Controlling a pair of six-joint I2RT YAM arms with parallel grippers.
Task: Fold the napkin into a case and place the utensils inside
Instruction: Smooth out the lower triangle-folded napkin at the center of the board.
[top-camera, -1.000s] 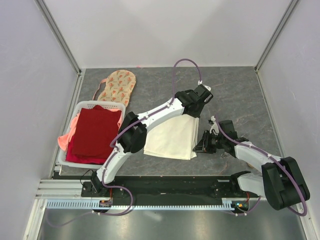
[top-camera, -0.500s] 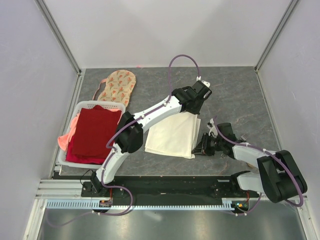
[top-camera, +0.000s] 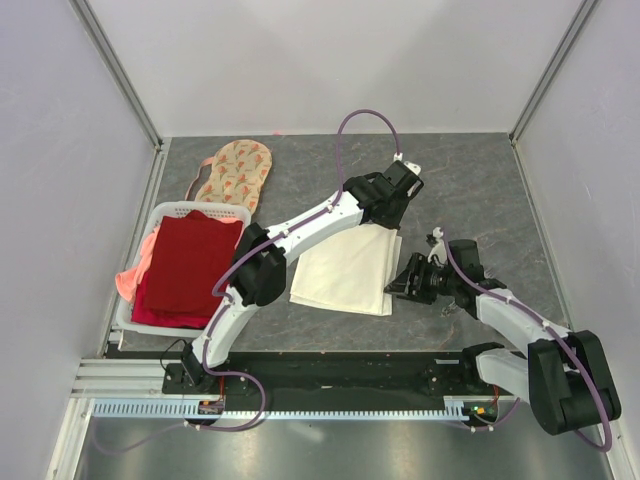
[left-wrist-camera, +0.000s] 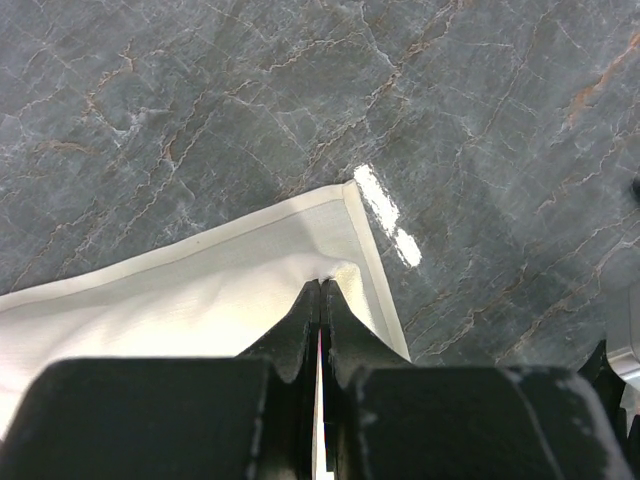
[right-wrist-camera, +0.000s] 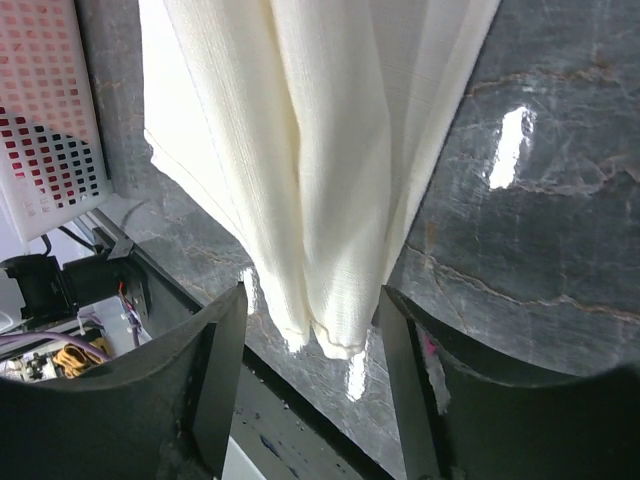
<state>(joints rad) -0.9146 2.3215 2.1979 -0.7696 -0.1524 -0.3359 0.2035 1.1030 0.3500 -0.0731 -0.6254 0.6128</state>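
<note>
The cream-white napkin (top-camera: 345, 270) lies folded in loose layers mid-table, broad rather than narrow. My left gripper (top-camera: 392, 225) is at its far right corner, shut on a pinch of the cloth (left-wrist-camera: 200, 290) just inside the hemmed corner; the jaws (left-wrist-camera: 321, 283) meet tip to tip. My right gripper (top-camera: 402, 284) stands open at the near right corner. Its fingers (right-wrist-camera: 225, 340) straddle the drooping layered end of the napkin (right-wrist-camera: 320, 150) without touching it. The utensils are out of view.
A white basket (top-camera: 200, 207) holding a red cloth (top-camera: 190, 265) sits at the left, with pink fabric (top-camera: 128, 282) hanging over its rim. A peach floral cloth (top-camera: 235, 175) lies behind it. The basket's mesh wall (right-wrist-camera: 50, 120) shows in the right wrist view.
The right gripper has opened, let go of the napkin's near right corner and risen slightly. The left gripper shifted a little and kept its hold on the far corner.
</note>
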